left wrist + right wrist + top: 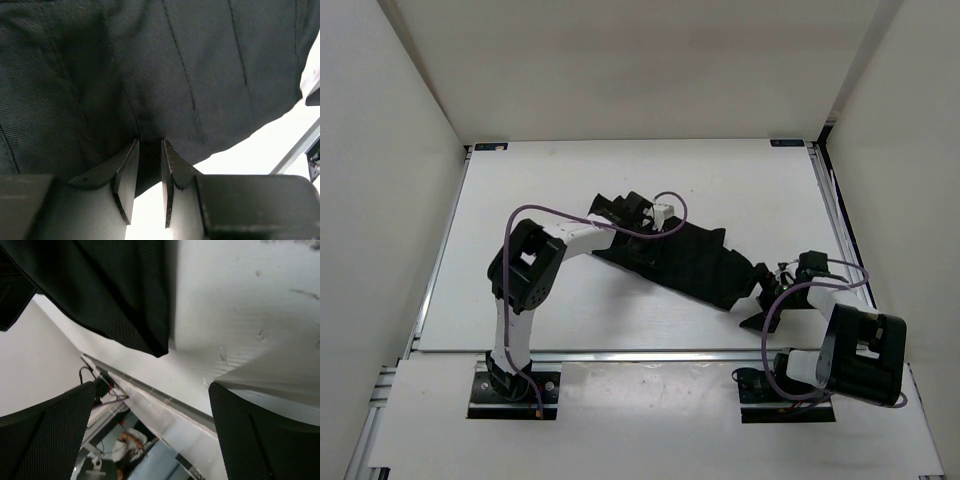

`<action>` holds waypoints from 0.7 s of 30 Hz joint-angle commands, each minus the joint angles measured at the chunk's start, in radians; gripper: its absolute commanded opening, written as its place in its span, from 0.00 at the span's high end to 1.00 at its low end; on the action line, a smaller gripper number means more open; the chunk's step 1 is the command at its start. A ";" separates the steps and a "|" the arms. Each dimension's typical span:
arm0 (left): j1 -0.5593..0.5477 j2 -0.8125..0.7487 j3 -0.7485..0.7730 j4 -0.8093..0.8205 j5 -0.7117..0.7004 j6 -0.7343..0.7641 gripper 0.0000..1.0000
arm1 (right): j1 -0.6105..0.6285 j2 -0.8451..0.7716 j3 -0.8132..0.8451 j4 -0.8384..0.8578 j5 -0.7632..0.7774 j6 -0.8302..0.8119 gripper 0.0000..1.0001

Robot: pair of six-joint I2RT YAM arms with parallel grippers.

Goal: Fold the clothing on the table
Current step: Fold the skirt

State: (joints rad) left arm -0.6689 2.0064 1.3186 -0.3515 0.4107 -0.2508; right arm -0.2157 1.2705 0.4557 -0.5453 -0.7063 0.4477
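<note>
- The clothing [692,265], seen from the top camera, lies spread as a long black shape across the middle of the table [570,175]. It runs slantwise from the far centre down toward the near right.
- In the same view the left gripper [620,210] sits over the far left end of the cloth, with its arm bent up from the base at the near left. From here I cannot tell how its jaws stand.
- The right gripper [782,276] is just beside the near right end of the cloth, low over the table. A purple cable [772,330] loops along its arm.
- In the left wrist view the clothing [175,65] fills most of the frame, dark and marked by stitched seam lines. Its hem runs along the bottom right, and white table [240,160] shows beyond it.
- The left gripper [150,142] has its two fingers [127,167] a little apart, with a narrow gap between them. Their tips are at the cloth's edge and are not pressed together on it.
- In the right wrist view the clothing [110,290] takes up the upper left. One corner of it points down over the scuffed white table [240,305].
- The right gripper [152,386] is spread wide, with one mesh-textured finger [65,435] at each lower side of the frame. Nothing sits between them, and the cloth's corner is clear of both.
- The aluminium rail [170,401] crosses slantwise between the fingers.
</note>
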 commanded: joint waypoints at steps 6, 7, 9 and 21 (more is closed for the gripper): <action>0.045 -0.023 0.071 0.002 -0.033 -0.004 0.64 | 0.049 0.027 -0.035 0.314 0.153 0.224 0.02; 0.045 -0.027 0.079 0.000 -0.033 -0.010 0.64 | 0.053 0.041 -0.038 0.338 0.145 0.215 0.03; 0.046 -0.017 0.090 0.002 -0.029 -0.011 0.64 | 0.067 0.064 -0.034 0.370 0.136 0.217 0.03; -0.014 0.052 0.067 0.019 0.020 -0.045 0.67 | 0.190 0.242 0.032 0.525 0.183 0.200 0.10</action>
State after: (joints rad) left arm -0.6624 2.0609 1.3869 -0.3546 0.4057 -0.2863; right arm -0.0456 1.4467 0.4969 -0.0570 -0.7094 0.7074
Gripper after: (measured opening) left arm 0.330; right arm 0.902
